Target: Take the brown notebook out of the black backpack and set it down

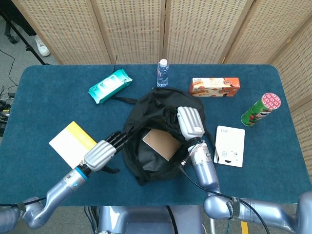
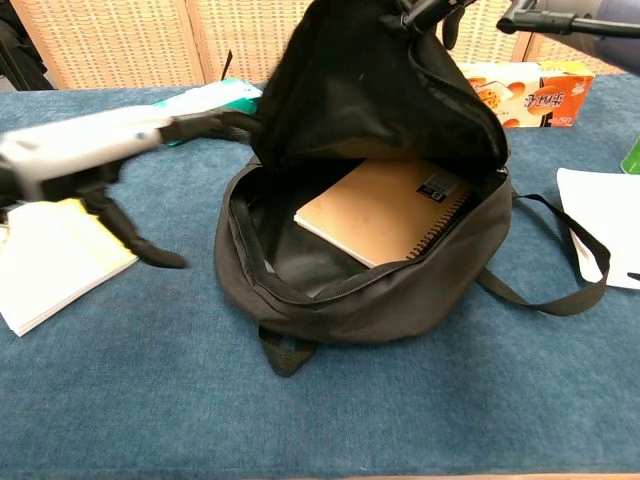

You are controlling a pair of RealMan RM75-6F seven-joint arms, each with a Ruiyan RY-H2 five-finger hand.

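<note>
A white pad with a yellow cover point(image 1: 72, 144) lies flat near the front left of the blue cloth-covered table point(image 1: 44, 92). Just to its right the left hand point(image 1: 105, 150), silver-backed with black fingers, reaches toward the left rim of the bag, fingers stretched out and apart, grasping nothing; in the chest view it is motion-blurred point(image 2: 90, 150), its fingertips at the bag's edge. Behind it, toward the back edge, a teal pack of wet wipes point(image 1: 109, 86) lies at a slant.

The black fabric backpack point(image 1: 146, 161) sits in the middle of the table with its mouth gaping toward the front edge. Inside it, resting flat on the bag's lining, is the brown spiral-bound notebook point(image 2: 385, 208), its wire spine along its right side; nothing grips it. The right hand point(image 1: 190, 122) holds the bag's upper flap lifted away from the opening, fingers clenched into the black cloth; the chest view shows only the flap raised high and a little of the fingers at the top edge.

A clear plastic water bottle with a blue label point(image 1: 162, 74) stands upright behind the bag near the back edge. Right of that lies an orange and white snack box point(image 1: 214, 86). A white card with small printed marks point(image 1: 229, 146) lies flat just right of the bag, and a green tube can with a red lid point(image 1: 261, 109) stands upright near the right edge.
</note>
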